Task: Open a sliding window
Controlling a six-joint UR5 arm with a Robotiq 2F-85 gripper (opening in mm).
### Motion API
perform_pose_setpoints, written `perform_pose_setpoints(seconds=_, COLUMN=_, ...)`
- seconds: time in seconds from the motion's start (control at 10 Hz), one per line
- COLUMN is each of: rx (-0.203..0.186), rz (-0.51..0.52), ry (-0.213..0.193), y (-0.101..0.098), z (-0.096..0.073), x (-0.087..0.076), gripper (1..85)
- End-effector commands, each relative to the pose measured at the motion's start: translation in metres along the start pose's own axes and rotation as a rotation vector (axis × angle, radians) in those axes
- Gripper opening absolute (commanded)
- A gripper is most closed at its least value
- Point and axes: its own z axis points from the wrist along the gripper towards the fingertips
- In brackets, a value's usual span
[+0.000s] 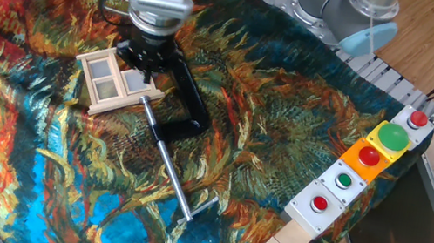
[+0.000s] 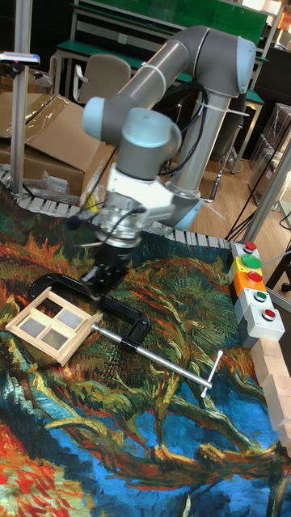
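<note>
The gripper, jaws narrow and holding nothing, is poised at the window's right edge; the window is laid lengthwise leftward from it.

From the fixed view we look steeply down on the counter from high, with the button boxes at right. From the tall fixed view we stand lower and nearer, facing the arm and the room behind. Both views share the sliding window and C-clamp.
</note>
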Motion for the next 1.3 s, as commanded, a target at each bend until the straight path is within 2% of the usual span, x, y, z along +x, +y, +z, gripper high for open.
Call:
perform_pose_setpoints(seconds=0.0, rx=-0.018, rz=0.041, ry=-0.001, y=0.016, z=-0.014, x=-0.022, gripper=1.3)
perform_pose_setpoints(seconds=0.2, rx=-0.039, rz=0.065, ry=-0.038, y=0.022, z=-0.014, x=-0.032, gripper=1.3)
perform_pose_setpoints(seconds=0.3, rx=-0.064, rz=0.107, ry=-0.056, y=0.028, z=-0.014, x=-0.037, gripper=1.3)
perform_pose_setpoints(seconds=0.4, rx=-0.089, rz=0.141, ry=-0.059, y=0.036, z=-0.018, x=-0.047, gripper=1.3)
perform_pose_setpoints(seconds=0.5, rx=-0.100, rz=0.158, ry=-0.045, y=0.039, z=-0.023, x=-0.062, gripper=1.3)
perform_pose_setpoints(seconds=0.6, rx=-0.100, rz=0.159, ry=-0.047, y=0.037, z=-0.021, x=-0.075, gripper=1.3)
perform_pose_setpoints(seconds=0.7, rx=-0.107, rz=0.160, ry=-0.060, y=0.036, z=-0.016, x=-0.082, gripper=1.3)
perform_pose_setpoints(seconds=1.0, rx=-0.073, rz=0.163, ry=-0.045, y=0.024, z=-0.007, x=-0.077, gripper=1.3)
perform_pose_setpoints(seconds=1.2, rx=-0.070, rz=0.168, ry=-0.053, y=0.023, z=-0.005, x=-0.079, gripper=1.3)
